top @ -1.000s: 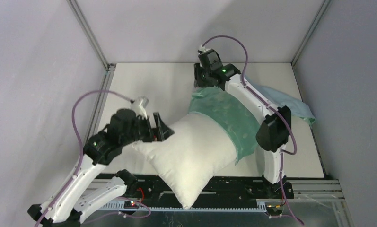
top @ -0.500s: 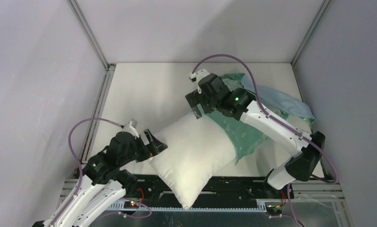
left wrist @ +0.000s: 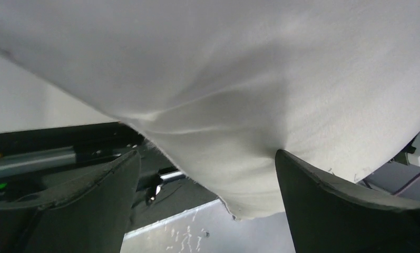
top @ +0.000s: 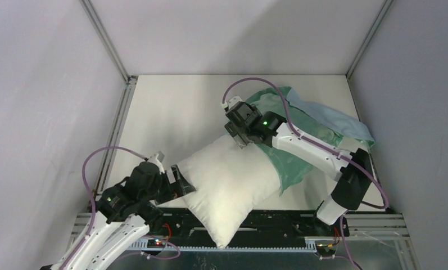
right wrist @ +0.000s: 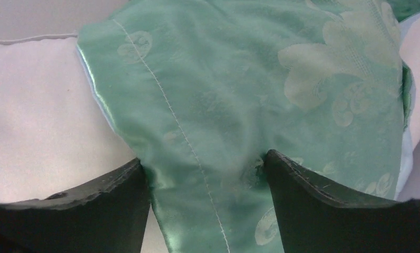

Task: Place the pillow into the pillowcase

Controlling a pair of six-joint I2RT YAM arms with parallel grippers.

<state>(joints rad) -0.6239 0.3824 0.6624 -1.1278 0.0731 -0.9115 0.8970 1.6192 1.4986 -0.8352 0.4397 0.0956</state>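
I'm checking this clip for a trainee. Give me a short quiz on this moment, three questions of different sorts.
1. True or false: the pillow is fully inside the pillowcase.
2. Which pincer is at the pillowcase's edge: A left, B right?
3. Fill in: the pillow's near corner hangs over the table's ____ edge.

Key: 1 false, most of it shows bare. 2 B; green cloth lies between its open fingers. 3 near.

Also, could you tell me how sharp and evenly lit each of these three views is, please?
Top view: sharp, soft even light, pillow shadowing the table beneath. Left wrist view: pillow fills much of the frame, soft-focused, claw fingers dark. Right wrist view: pillowcase shows sheen, stitching crisp, fingers dark and blurred.
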